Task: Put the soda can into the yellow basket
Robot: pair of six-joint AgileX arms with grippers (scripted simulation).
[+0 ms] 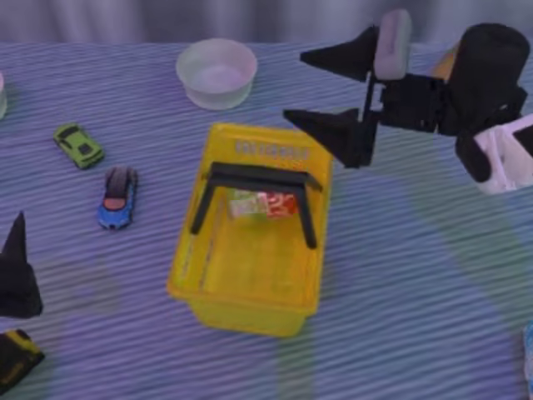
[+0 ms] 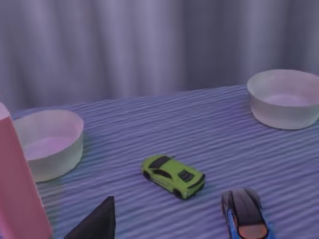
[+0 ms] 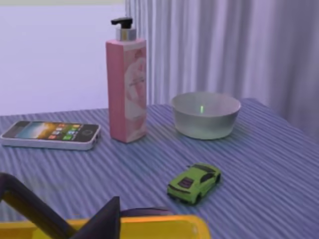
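Right gripper (image 1: 321,92) spread wide above slotted yellow basket (image 1: 215,292), cylindrical soda can (image 1: 265,203) seemingly flat inside

Glossy plastic yellow basket (image 1: 250,292)

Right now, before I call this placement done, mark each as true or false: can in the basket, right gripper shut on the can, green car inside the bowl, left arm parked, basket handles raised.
1. The soda can lies inside the yellow basket. True.
2. The right gripper is shut on the can. False: it is open and empty, above the basket's far right corner.
3. The green car sits in the white bowl. False: it stands on the table.
4. The left gripper is parked at the table's left edge. True.
5. The basket's handles are raised. True.
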